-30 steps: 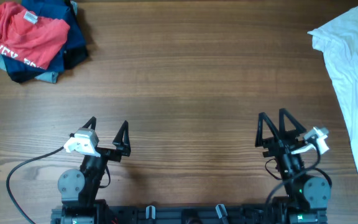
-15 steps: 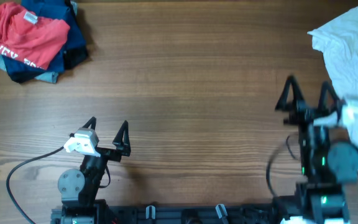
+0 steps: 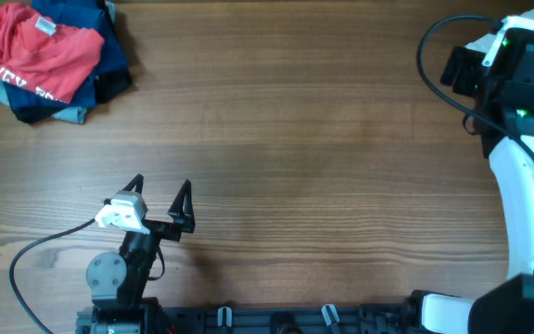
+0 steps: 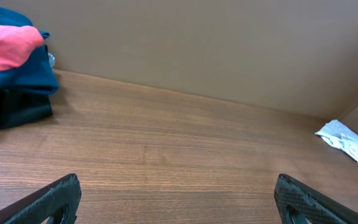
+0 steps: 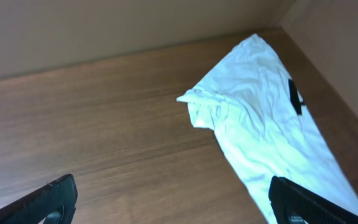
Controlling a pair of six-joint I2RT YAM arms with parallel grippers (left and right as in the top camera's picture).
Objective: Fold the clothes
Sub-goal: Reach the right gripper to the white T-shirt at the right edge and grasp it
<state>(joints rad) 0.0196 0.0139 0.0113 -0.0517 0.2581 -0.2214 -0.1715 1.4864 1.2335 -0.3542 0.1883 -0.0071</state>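
White shirt (image 5: pixel 260 118) now right ahead of R gripper (image 5: pixel 174 205)
Overhead: R arm has swung from near the base to the far right corner of the table (image 3: pixel 276 139), above the shirt lying along the right edge; L gripper (image 3: pixel 160 188) hasn't moved, fingers spread. L wrist: fingers wide, nothing btwn them; shirt tip far right, red tee (image 4: pixel 5 46) far left. R wrist: fingers wide apart, nothing pinched; crumpled shirt corner just ahead, dark label showing. Approx. read: approach still under way, grab and fold not yet begun.
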